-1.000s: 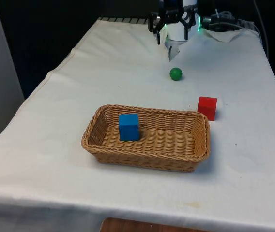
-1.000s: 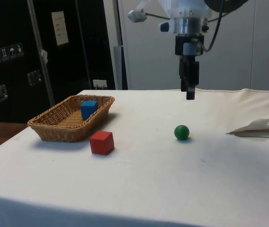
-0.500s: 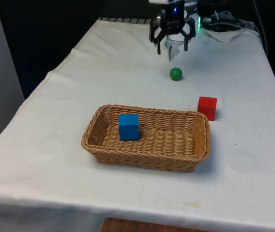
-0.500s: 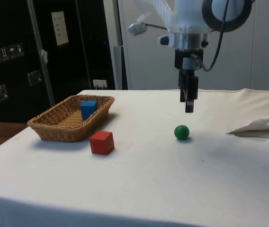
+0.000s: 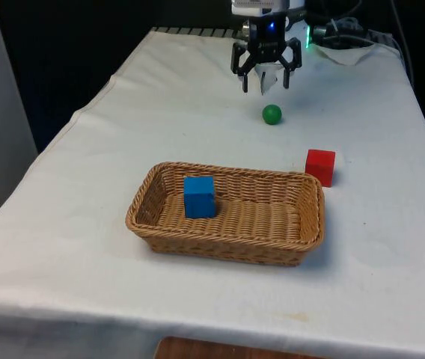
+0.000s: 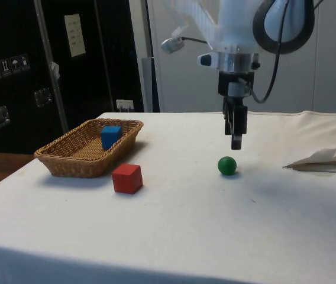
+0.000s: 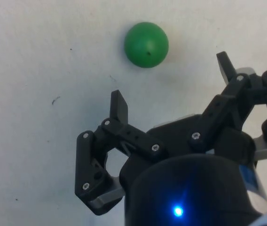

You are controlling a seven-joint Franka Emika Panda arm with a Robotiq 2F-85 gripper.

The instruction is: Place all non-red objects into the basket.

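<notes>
Wicker basket [image 5: 302, 224] nearest on the bench [image 5: 85, 187], blue cube [image 5: 199, 196] inside. Red cube [image 5: 320, 166] just beyond the basket's far corner, on the front view's right. Farther, green ball [image 5: 271, 114] on the cloth. Pincer [image 5: 265, 82] above and just behind it, fingers apart, empty.

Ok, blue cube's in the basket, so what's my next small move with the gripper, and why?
Probably ease the gripper down and over the green ball, toward the basket. Its fingers are open and it hangs above the cloth, just short of the ball, the only non-red object outside the basket. The red cube stays put.
</notes>
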